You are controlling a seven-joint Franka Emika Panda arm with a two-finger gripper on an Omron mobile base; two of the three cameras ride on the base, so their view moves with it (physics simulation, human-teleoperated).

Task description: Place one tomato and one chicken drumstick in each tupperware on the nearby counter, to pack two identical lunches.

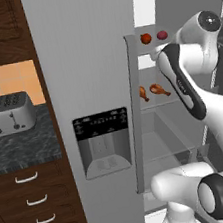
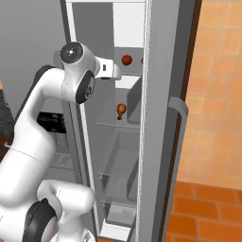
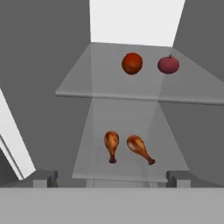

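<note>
You are facing the open fridge (image 1: 99,85) with the jaws spread wide and holding nothing; their tips (image 3: 43,178) are showing at the bottom of the hand view. An orange and a tomato (image 3: 132,63) are sitting near the back edge of the upper shelf (image 3: 87,83), and two drumsticks (image 3: 111,144) are lying mid-shelf on the shelf below (image 3: 87,166). Pick one target, centre it between the jaws, approach level under the shelf above, and close gently. No tubs are showing on the table (image 1: 23,147).

Tomato (image 2: 142,60) half behind door frame
</note>
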